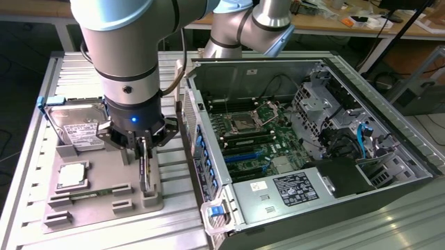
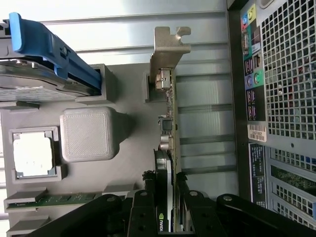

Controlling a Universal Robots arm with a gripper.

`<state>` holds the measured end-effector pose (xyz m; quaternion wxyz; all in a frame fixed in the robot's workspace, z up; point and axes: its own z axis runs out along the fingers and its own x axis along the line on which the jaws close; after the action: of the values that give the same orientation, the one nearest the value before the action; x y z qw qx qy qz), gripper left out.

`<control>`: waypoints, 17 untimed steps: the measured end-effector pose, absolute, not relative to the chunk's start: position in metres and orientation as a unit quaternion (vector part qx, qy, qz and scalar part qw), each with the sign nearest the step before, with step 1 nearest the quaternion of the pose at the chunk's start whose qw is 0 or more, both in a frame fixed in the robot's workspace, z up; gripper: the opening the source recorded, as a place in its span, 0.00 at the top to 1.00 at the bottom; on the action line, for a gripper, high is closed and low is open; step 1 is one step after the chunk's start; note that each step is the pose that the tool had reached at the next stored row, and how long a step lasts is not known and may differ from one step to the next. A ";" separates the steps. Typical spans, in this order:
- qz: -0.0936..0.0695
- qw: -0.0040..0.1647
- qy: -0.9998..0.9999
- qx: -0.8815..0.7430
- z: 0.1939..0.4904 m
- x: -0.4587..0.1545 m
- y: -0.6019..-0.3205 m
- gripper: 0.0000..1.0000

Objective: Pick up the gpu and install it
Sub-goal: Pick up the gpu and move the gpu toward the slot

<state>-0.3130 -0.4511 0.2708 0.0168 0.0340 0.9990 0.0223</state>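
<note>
End effector (image 2: 166, 210) straddles the gpu (image 2: 165, 165) - fingers (image 2: 144, 210) pressed against both faces, pinching the card near its fan end. The gpu stands on edge directly under the end effector, seated in a slot of the grey fixture tray (image 1: 104, 177) on the table (image 1: 174, 221). Its silver bracket (image 2: 168, 52) is at the end farthest from the fingers.

Handling, as a judgement: light, stiff, thin card, but fragile. Bare board edge and small components run along one side, and the fan shroud is plastic. Best held across the flat faces at the shroud, where the fingers sit now, and kept off the connector edge and the bracket. An off-centre grip could let it tilt.

Tray pockets just beside the end effector, on the side away from the computer case:
- CPU chip (image 1: 72, 175) lies flat in a square pocket.
- A memory stick (image 1: 89, 195) sits on edge in a narrow slot.
- Beyond the chip, a hard drive (image 1: 80, 125) with a white label leans in its blue frame.

Farther out on the other side is the computer case (image 1: 399, 156) - side panel off, lying open. Motherboard (image 1: 268, 133) is inside, with blue and black expansion slots (image 1: 243, 154) that look unoccupied. Power supply sits at the near side, cable bundles toward the right end.
</note>
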 end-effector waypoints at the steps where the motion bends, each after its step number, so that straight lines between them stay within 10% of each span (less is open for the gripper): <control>1: 0.022 0.017 0.999 0.034 0.272 -0.313 -0.451 0.73; 17: 0.022 0.017 0.999 0.034 0.289 -0.313 -0.451 0.73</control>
<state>-0.3130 -0.4511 0.2886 0.0168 0.0340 0.9990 0.0224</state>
